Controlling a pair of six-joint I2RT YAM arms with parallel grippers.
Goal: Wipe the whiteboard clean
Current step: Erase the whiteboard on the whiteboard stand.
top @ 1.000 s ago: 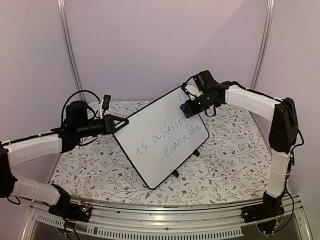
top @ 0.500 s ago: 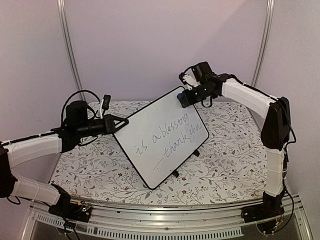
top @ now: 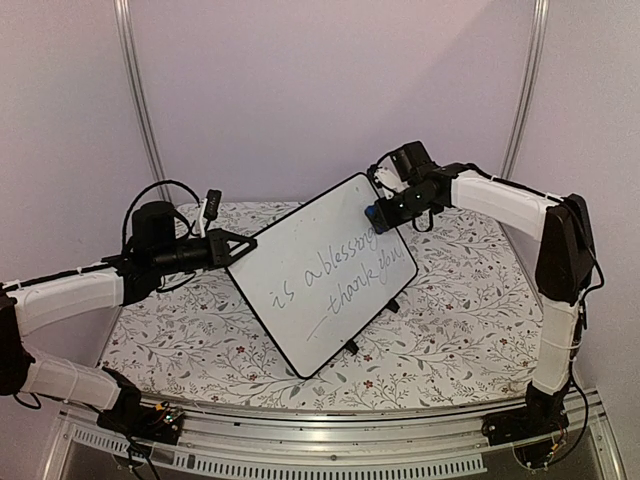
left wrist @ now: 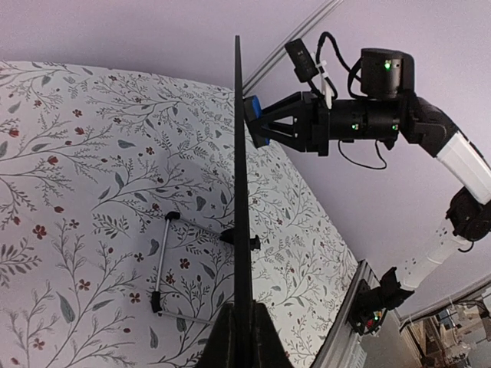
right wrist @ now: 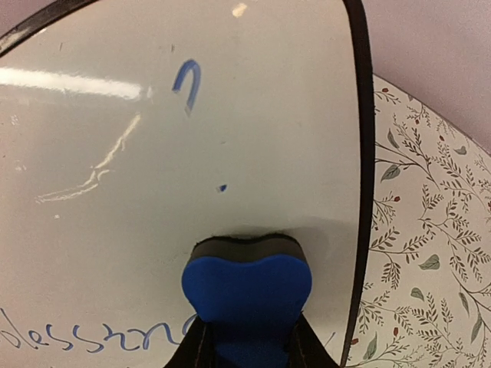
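Our left claw [top: 232, 247] is clamped on the edge of the glossy white, black-framed whiteboard [top: 300, 240], tilted over the floral tabletop [top: 450, 330]. Our right claw [top: 377, 213] pinches a blue foam eraser [right wrist: 245, 284] against its top corner — we should press flat, sweeping firmly across the writing [top: 340, 262].

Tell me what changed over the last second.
The right fingers, holding the blue eraser against the whiteboard, swept up toward its top corner, then came back down to about where they started, by the top line of writing. Nothing was picked up or released. The left fingers stayed clamped on the board's left edge, the board kept its tilt, and the mark near its top corner has been partly wiped away.
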